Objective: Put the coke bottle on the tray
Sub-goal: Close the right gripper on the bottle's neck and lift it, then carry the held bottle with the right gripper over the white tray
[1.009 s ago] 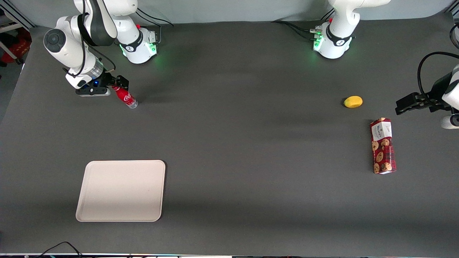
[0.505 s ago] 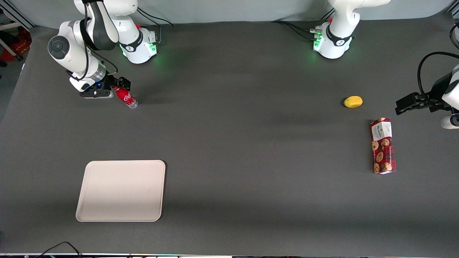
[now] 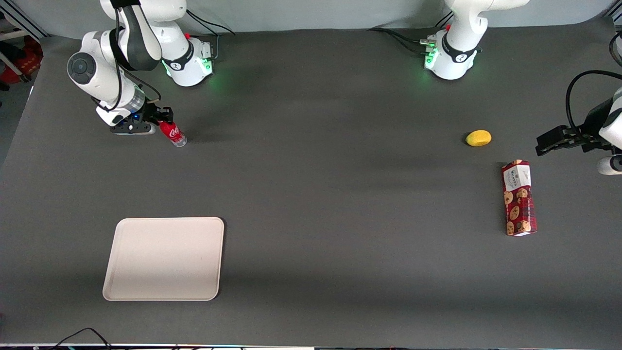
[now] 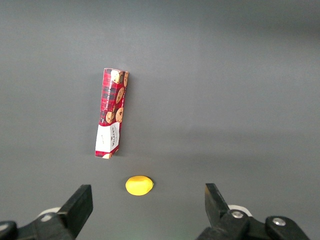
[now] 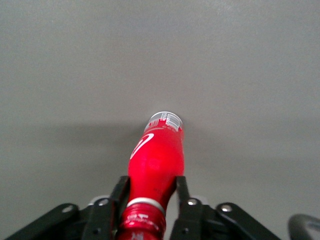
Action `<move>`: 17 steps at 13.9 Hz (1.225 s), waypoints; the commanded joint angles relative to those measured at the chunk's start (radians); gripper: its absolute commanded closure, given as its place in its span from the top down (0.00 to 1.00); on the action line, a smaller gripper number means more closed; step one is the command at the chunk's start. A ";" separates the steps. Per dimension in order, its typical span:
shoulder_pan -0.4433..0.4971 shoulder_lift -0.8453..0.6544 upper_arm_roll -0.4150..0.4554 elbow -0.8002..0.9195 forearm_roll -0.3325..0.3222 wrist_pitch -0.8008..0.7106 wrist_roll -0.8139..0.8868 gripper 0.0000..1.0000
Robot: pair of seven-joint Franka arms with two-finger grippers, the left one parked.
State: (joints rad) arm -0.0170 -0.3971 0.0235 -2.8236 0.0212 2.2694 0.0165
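Front view: coke bottle (image 3: 173,133) on the dark mat, upright, base on the mat, well apart from the cream tray (image 3: 164,258) and farther from the camera than it. Gripper (image 3: 163,121) at the bottle's neck end. Tray bare. Lemon (image 3: 478,138) and cookie box (image 3: 518,198) toward the parked arm's end, far from the tray.

Right wrist view: fingers (image 5: 123,192) closing on the coke bottle (image 5: 156,160) just below the red cap, clear base pointing away.

Left wrist view: lemon (image 4: 139,185) and cookie box (image 4: 111,112) only.

Likely light, rigid plastic, smooth label probably slippery; narrow neck under the cap looks the surest hold.
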 commanded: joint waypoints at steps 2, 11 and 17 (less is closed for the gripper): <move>-0.004 -0.017 -0.001 -0.039 -0.006 0.027 -0.004 0.00; 0.006 0.013 -0.004 0.240 -0.013 -0.217 -0.017 0.00; 0.006 0.262 -0.057 0.785 -0.084 -0.489 -0.162 0.00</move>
State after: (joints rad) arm -0.0146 -0.2918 0.0003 -2.2780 -0.0452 1.8953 -0.0692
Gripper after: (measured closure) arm 0.599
